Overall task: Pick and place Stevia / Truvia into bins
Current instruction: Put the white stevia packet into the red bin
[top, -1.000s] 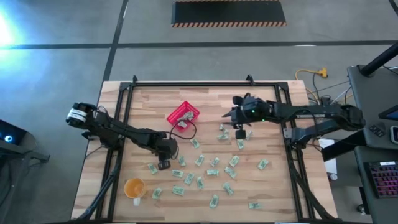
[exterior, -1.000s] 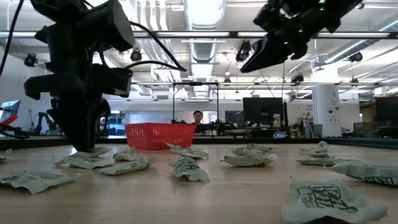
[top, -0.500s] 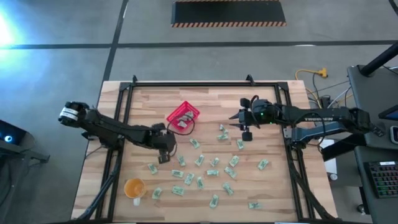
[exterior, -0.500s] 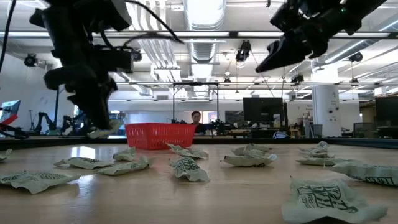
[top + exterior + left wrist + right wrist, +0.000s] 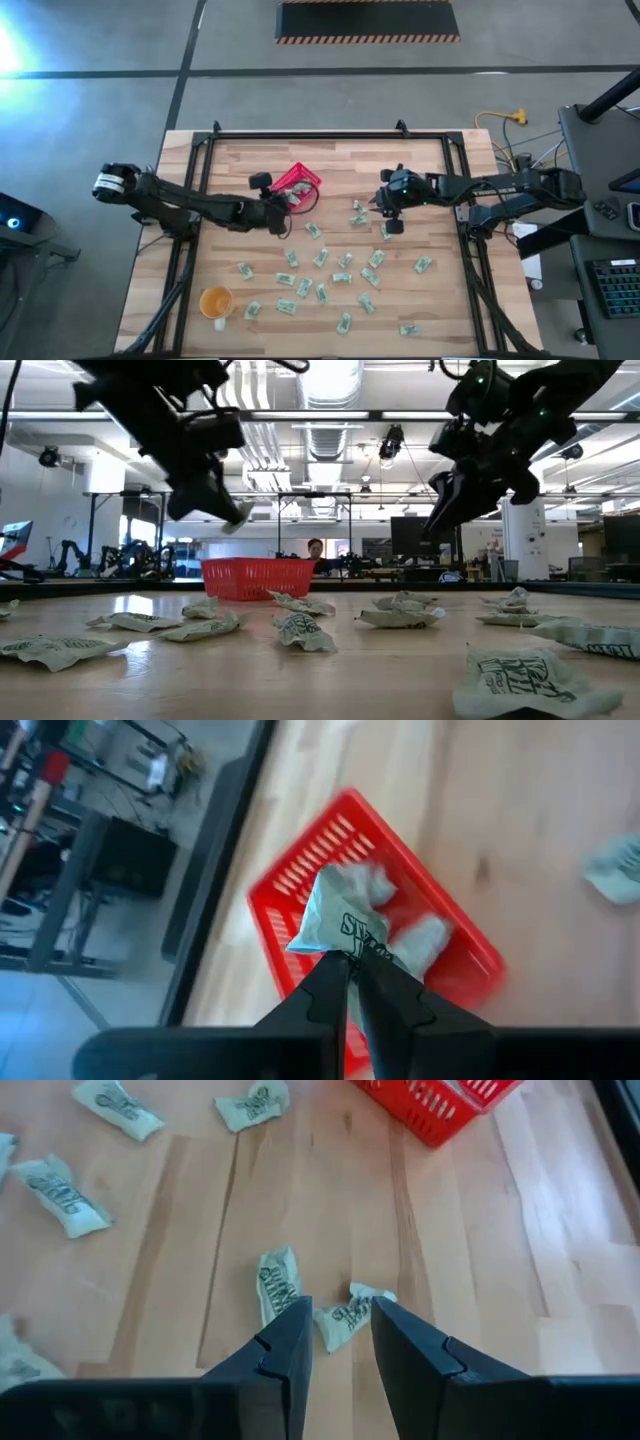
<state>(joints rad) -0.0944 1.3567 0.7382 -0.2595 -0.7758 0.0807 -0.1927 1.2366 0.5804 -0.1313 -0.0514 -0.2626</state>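
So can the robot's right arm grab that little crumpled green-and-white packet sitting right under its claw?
Probably yes. The right gripper is open above the small crumpled green-and-white paper packet, which lies flat on the wooden table with nothing covering it.

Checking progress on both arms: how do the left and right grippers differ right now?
The left gripper is shut on a packet above the red basket; the right gripper is open, empty, over loose packets on the table. Both are off the table.

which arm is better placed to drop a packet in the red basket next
Left. The left gripper is shut on a packet right over the red basket. The right gripper is open and empty, above loose packets away from the basket.
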